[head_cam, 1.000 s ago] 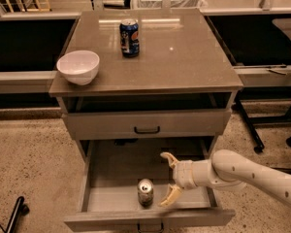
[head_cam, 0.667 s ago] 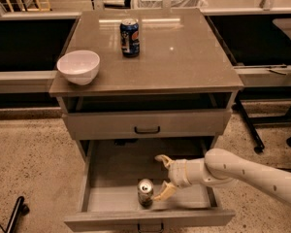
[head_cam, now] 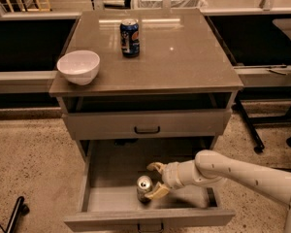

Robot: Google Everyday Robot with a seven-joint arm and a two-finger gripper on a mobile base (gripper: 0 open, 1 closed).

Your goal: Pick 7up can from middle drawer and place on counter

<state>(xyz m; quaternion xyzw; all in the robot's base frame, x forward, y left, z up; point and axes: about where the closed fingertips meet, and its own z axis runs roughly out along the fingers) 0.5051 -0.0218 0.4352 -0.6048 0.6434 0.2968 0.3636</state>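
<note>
1. Soda can (head_cam: 143, 188), silvery with a shiny top, stands upright on the floor of the open drawer (head_cam: 111, 176), near its front wall and about midway across.
2. Its long axis runs vertically. The round silver top faces up, and the markings on its side are hard to read from this angle.
3. The gripper (head_cam: 152, 181) is down inside the drawer, just right of the soda can, on the end of a pale arm (head_cam: 242, 171) that reaches in from the lower right.
4. Its two yellowish fingers (head_cam: 157, 192) are spread apart and point left towards the soda can, one tip behind it and one in front.
5. The front finger lies right against the can's side. I cannot tell whether it actually touches.
6. The can sits at the mouth of the spread fingers and is not clamped.
7. Above the open drawer, another drawer (head_cam: 145, 123) with a small dark handle (head_cam: 147, 129) is closed.
8. The glossy grey-brown surface (head_cam: 184, 57) on top of the cabinet carries a dark blue can (head_cam: 130, 38), upright towards the back.
9. A white bowl (head_cam: 78, 67) rests at the surface's left edge, well apart from the blue can.
10. The cabinet stands on a pale speckled floor (head_cam: 29, 159).
</note>
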